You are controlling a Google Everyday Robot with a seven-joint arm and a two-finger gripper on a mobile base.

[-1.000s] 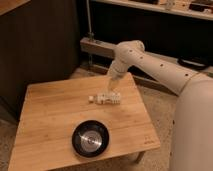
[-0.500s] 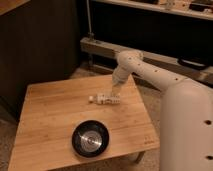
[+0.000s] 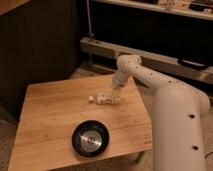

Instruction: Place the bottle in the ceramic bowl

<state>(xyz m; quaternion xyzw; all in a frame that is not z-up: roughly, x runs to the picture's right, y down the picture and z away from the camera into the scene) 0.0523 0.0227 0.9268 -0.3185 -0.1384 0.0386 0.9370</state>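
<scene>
Camera view: spread gripper (image 3: pixel 116 91) hovers at the 3 o'clock end of the bottle (image 3: pixel 106 98), which lies sideways, cap toward 9 o'clock; ceramic bowl (image 3: pixel 76 141) at its 7 o'clock.

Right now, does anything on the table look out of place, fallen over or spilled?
Only the bottle: it lies on its side on the wooden table, cap towards the left. No spill shows. The ceramic bowl sits upright nearer the front edge. The gripper is at the bottle's right end.
</scene>
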